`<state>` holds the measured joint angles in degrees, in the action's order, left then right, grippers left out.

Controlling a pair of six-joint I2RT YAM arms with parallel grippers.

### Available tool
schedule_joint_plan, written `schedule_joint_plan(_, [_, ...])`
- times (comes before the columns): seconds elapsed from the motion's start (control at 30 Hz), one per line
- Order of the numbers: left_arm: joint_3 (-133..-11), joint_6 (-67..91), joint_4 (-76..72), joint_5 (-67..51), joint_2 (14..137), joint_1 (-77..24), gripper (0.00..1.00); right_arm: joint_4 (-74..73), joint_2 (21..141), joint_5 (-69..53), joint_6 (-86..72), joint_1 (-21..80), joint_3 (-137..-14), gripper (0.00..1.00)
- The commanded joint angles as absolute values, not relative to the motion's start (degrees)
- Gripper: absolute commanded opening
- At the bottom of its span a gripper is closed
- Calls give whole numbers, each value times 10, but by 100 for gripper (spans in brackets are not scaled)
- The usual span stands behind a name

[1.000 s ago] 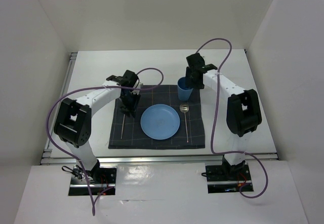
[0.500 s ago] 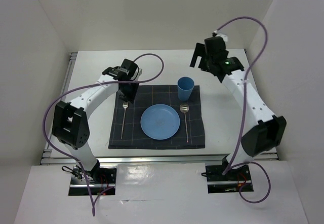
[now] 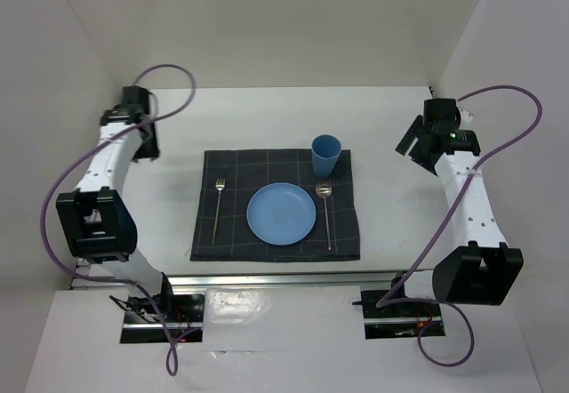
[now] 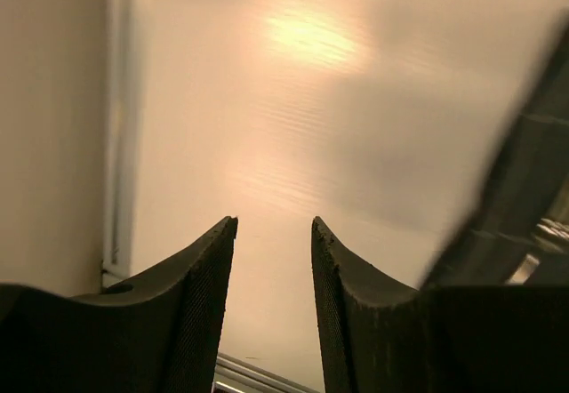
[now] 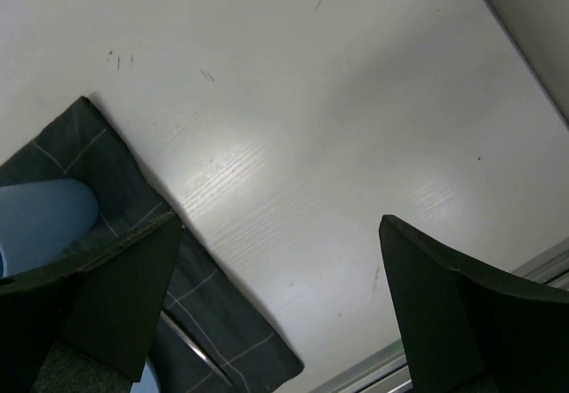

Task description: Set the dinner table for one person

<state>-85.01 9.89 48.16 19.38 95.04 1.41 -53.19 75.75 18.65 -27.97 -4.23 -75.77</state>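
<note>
Both arms have swung out from the setting since a second ago: the left pincer (image 3: pixel 142 142) has left the fork (image 3: pixel 217 208) and now hangs by the side wall, and the right pincer (image 3: pixel 411 140) has let go of the cup (image 3: pixel 326 154) and pulled off to the far right. The left pincer's fingers stand a little apart with nothing between them; the right one gapes wide and empty. Between the two, on the white worktop (image 3: pixel 276 113), lies the dark checked mat (image 3: pixel 267 166). It carries the blue plate (image 3: pixel 281 214) nearer the bases, the fork on the left pincer's side, the spoon (image 3: pixel 325 211) on the right pincer's side, and the cup upright at the far corner. To my eye the place looks laid. The risk is the trip home: a low inward swing of the right arm or its purple cable (image 3: pixel 511 135) could tip the cup, and the left pincer sits close enough to the wall to knock it. Nothing else stands in either path.
</note>
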Motion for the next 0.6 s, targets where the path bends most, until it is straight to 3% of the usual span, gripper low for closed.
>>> schedule_joint_plan(0.0, [-856, 64, 487, 187, 911, 138, 47, -526, 723, 171, -274, -42, -744, 100])
schedule_joint_plan(0.2, [-825, 49, 475, 134, 842, 202, 47, -514, 730, 149, -248, -42, -750, 100])
schedule_joint_plan(0.57, [-885, 69, 514, 88, 878, 207, 47, -533, 718, 170, -244, -42, -726, 100])
